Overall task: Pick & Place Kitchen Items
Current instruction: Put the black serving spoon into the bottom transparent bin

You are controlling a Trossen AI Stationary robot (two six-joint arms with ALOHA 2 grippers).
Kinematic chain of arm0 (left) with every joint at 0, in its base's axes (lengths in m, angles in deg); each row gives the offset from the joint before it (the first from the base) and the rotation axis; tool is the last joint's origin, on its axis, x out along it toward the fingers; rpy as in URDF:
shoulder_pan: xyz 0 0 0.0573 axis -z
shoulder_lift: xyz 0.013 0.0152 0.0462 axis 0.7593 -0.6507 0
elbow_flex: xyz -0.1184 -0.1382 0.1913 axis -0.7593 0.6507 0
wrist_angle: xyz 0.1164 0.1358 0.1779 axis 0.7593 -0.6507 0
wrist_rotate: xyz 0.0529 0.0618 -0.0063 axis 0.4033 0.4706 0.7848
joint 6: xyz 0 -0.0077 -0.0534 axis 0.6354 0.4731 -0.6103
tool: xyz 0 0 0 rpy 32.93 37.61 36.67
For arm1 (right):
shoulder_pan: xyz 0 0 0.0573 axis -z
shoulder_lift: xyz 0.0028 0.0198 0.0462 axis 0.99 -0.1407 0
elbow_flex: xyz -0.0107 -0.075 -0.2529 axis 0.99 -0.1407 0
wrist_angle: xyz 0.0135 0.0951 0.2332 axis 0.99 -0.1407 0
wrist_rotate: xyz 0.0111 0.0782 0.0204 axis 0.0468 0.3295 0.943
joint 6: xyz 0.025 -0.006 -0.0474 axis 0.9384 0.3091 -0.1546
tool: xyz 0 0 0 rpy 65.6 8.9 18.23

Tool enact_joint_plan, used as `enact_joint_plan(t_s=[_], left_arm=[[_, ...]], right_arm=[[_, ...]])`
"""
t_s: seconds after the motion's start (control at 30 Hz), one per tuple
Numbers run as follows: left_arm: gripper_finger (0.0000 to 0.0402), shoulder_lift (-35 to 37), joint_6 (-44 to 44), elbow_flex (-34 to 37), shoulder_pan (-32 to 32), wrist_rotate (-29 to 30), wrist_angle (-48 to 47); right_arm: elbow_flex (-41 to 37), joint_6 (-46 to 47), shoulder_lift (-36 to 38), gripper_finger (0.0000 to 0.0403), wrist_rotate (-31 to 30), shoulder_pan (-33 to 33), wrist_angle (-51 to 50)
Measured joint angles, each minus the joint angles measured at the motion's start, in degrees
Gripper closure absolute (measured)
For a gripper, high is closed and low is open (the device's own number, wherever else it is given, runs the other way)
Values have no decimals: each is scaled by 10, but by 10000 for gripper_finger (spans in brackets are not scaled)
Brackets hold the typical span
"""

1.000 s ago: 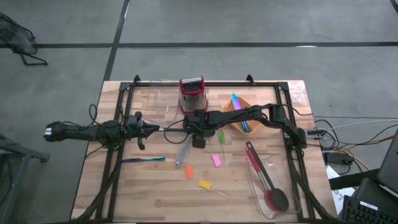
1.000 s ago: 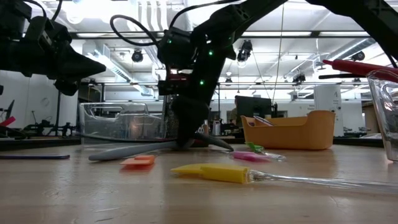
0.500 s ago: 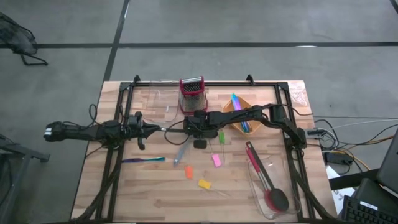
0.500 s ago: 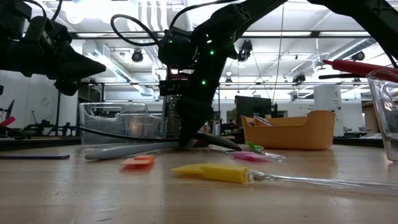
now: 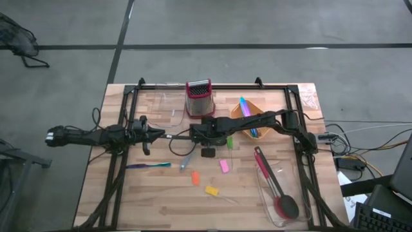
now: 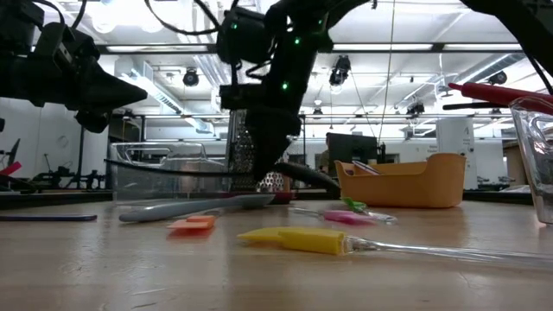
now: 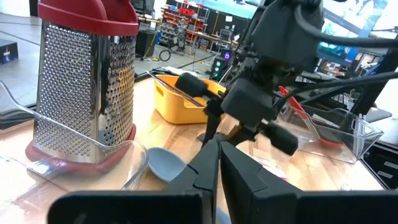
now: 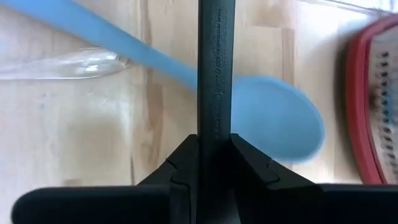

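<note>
My right gripper point(image 5: 205, 138) hangs over the table's middle, shut on a long black utensil point(image 6: 173, 167) that it holds above the table. Under it a grey-blue spoon point(image 5: 187, 160) lies flat on the wood, also seen in the right wrist view point(image 8: 273, 124). A blue-and-purple utensil point(image 5: 148, 165), an orange piece point(image 5: 195, 178), a yellow piece point(image 5: 211, 191), a pink piece point(image 5: 224, 166) and a green piece point(image 5: 229, 141) lie around. My left gripper point(image 5: 159, 134) waits shut above the table's left middle. My right gripper pinches the black utensil's slim handle point(image 8: 214, 93) between its two fingers. The fingers come from above, pointing down, and lie across the handle. The utensil hangs about level, clear of the table, over the grey-blue spoon.
A red-topped steel grater point(image 5: 198, 96) stands just beyond my right gripper. An orange tray point(image 5: 243, 111) with utensils sits at the far right. A clear bin point(image 5: 286, 193) holding a red spatula is near the right edge, and another clear bin point(image 5: 161, 106) at the far left.
My right gripper has shut on the black utensil's handle down at the table, then gone up. The utensil has come off the wood and hangs clear. The grey-blue spoon has stayed on the table.
</note>
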Motion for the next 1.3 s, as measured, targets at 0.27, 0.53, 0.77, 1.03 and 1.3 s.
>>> enact_joint_plan(t_s=[0.27, 0.53, 0.77, 1.03, 1.3], left_arm=[[381, 0, 0, 0, 0, 0, 0], [379, 0, 0, 0, 0, 0, 0], [379, 0, 0, 0, 0, 0, 0], [381, 0, 0, 0, 0, 0, -1], [380, 0, 0, 0, 0, 0, -1]], right_arm=[[0, 104, 43, 346, -29, -16, -94], [0, 210, 111, 345, -29, -47, -146], [0, 316, 176, 341, -13, -92, -203], [0, 516, 226, 339, -83, -179, -312], [-1, 705, 230, 338, -136, -292, -398]])
